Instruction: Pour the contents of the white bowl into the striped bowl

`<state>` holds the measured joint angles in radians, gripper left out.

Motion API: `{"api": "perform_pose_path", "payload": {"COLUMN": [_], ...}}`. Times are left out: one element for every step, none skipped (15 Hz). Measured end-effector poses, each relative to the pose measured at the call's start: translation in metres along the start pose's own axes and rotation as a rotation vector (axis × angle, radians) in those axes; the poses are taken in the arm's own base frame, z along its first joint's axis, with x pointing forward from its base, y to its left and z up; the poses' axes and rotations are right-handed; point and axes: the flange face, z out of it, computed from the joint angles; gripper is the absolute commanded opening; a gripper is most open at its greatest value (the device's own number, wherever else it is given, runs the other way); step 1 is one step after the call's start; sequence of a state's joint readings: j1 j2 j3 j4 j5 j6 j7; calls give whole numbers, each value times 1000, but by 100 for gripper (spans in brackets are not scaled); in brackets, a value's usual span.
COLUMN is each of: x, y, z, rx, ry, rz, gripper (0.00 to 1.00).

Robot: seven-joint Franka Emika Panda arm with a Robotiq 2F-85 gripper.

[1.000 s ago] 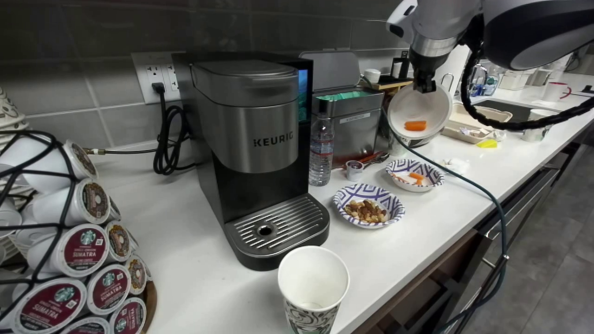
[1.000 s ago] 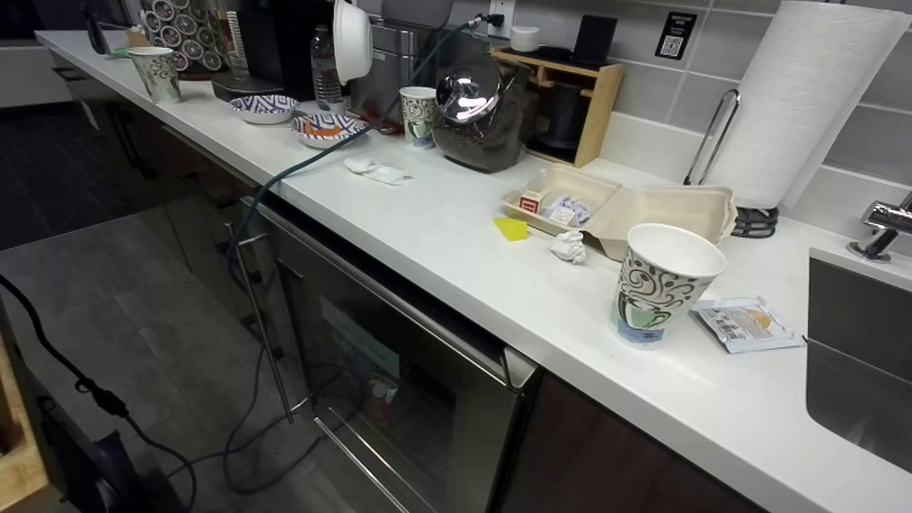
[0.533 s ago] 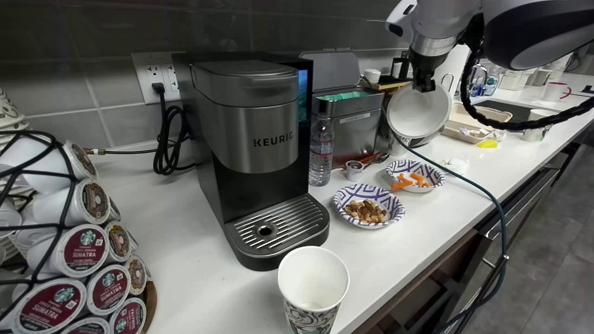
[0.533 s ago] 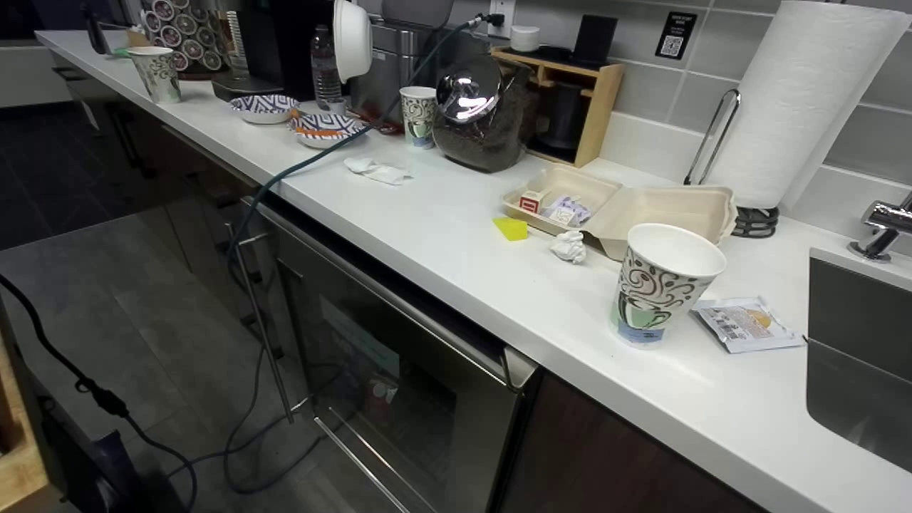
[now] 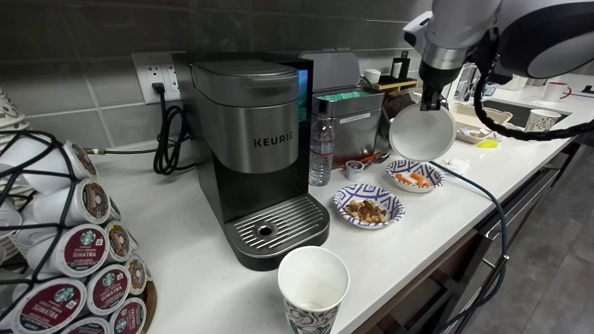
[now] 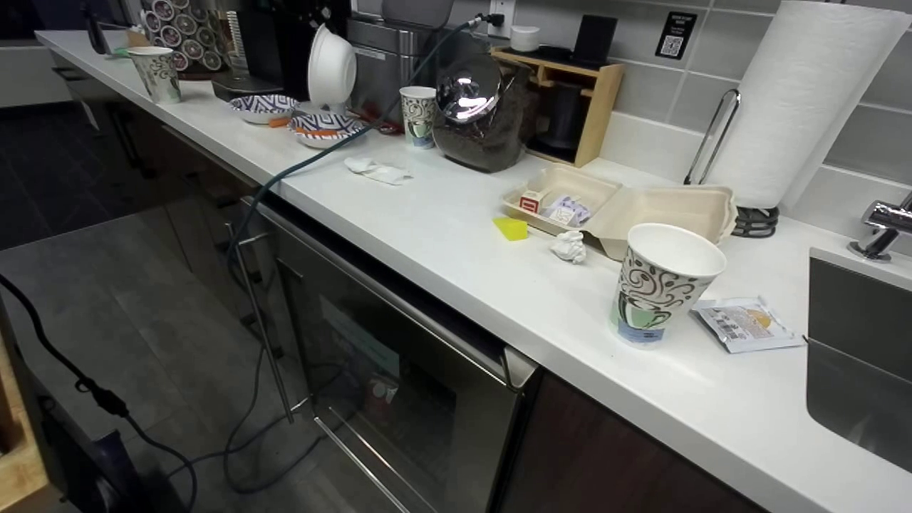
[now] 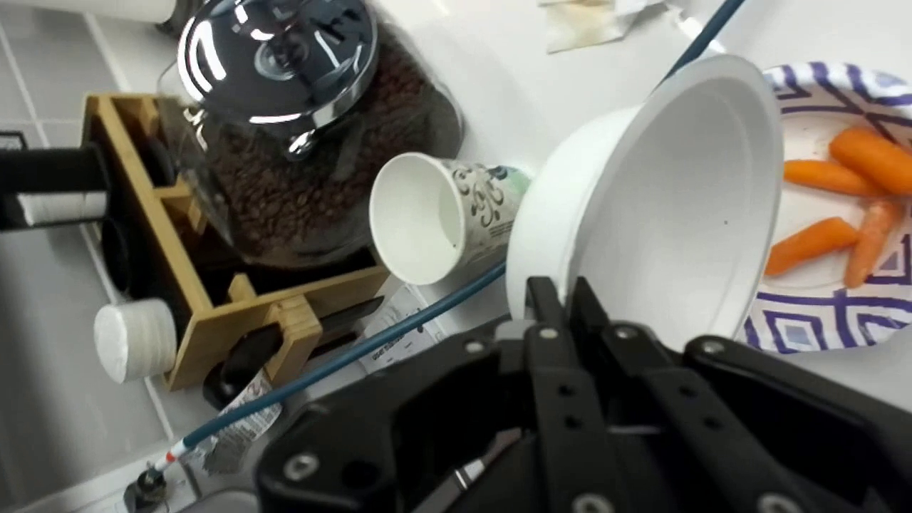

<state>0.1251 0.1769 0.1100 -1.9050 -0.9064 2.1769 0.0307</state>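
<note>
A white tabletop (image 5: 195, 278) is running along a gray tiled wall (image 5: 118, 127) and carrying a coffee maker (image 5: 253, 134), a clear bottle (image 5: 321, 153), paper cups (image 6: 659, 285) and a paper towel roll (image 6: 798, 107) near a sink (image 6: 851, 306). Gray flooring (image 6: 146, 299) is spreading below. Above the tabletop, the pincer (image 7: 563, 292) is gripping the rim of the white bowl (image 7: 677, 206), which is hanging steeply tilted near the striped bowl (image 5: 434, 178). That one is resting on the tabletop, holding carrots (image 7: 876, 160), near a patterned bowl (image 5: 366, 191) of nuts (image 5: 365, 212).
</note>
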Motion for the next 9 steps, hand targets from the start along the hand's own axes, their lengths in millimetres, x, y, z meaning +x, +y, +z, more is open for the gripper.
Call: {"api": "perform_pose_path", "payload": {"x": [-13,-28,-43,-61,-74,-85,-92,-96,-96], "y": [-4,-8,-12,-17,-21,-26,-28,-30,-28], "z": [6,12,18,22,25,26,25,23,21], "rx": [24,43,57,68,77,85,88,89,88], "ry": [-5,-12,-21,-28,-22,-15,-13,-11,-3], "rz": [51,103,153,210,261,294,312,322,326], "gripper": [2,2,2,6,6,6,2,2,2]}}
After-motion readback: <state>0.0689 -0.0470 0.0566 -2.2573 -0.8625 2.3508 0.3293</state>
